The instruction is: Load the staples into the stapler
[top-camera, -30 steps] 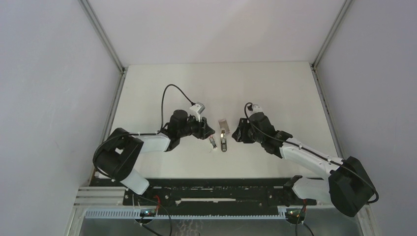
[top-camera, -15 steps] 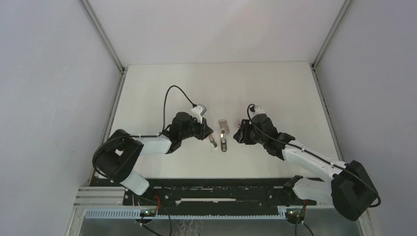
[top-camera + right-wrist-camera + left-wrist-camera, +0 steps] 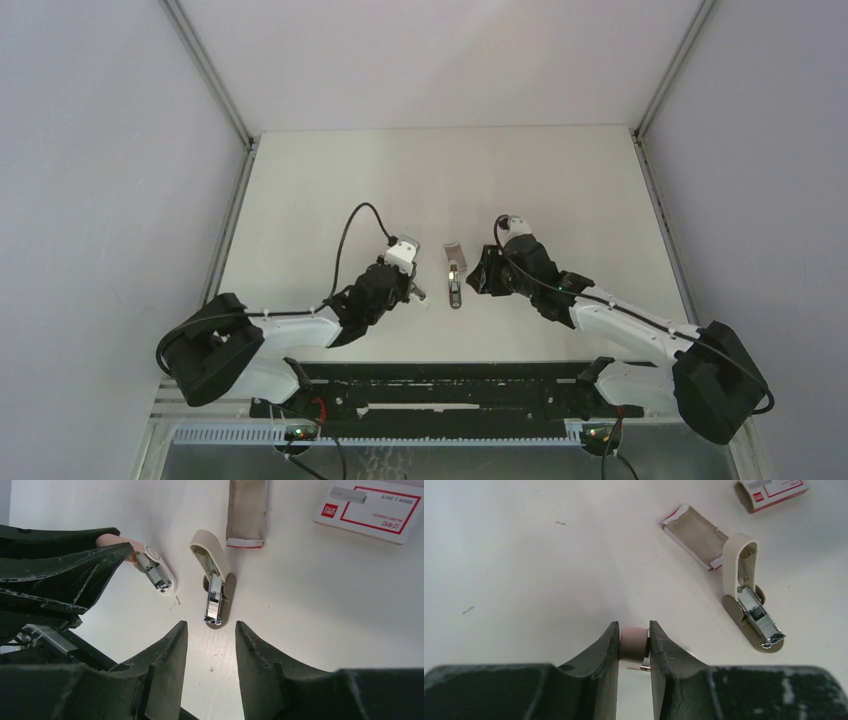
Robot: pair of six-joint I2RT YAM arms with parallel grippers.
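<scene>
My left gripper [image 3: 633, 630] is shut on the rear end of the pale pink-and-white stapler [image 3: 633, 642]. In the right wrist view the stapler [image 3: 152, 570] lies low over the table with its metal channel showing. The staples' white box with red print [image 3: 370, 510] lies further back, a small silvery strip [image 3: 348, 495] resting on it. Its pinkish-grey inner tray [image 3: 247, 510] lies apart from it. My right gripper [image 3: 210, 625] is open and empty, its fingers [image 3: 170, 652] just short of a dark grey-brown tool.
The dark grey-brown tool [image 3: 215, 587] with a cream lid lies hinged open between the two grippers, also in the top view [image 3: 455, 290]. Tiny loose metal bits [image 3: 468, 610] lie on the white table. Grey walls enclose the table on both sides.
My left gripper has closed on the stapler, and the left arm has drawn back slightly toward the near edge. The right gripper has barely shifted and stays open.
</scene>
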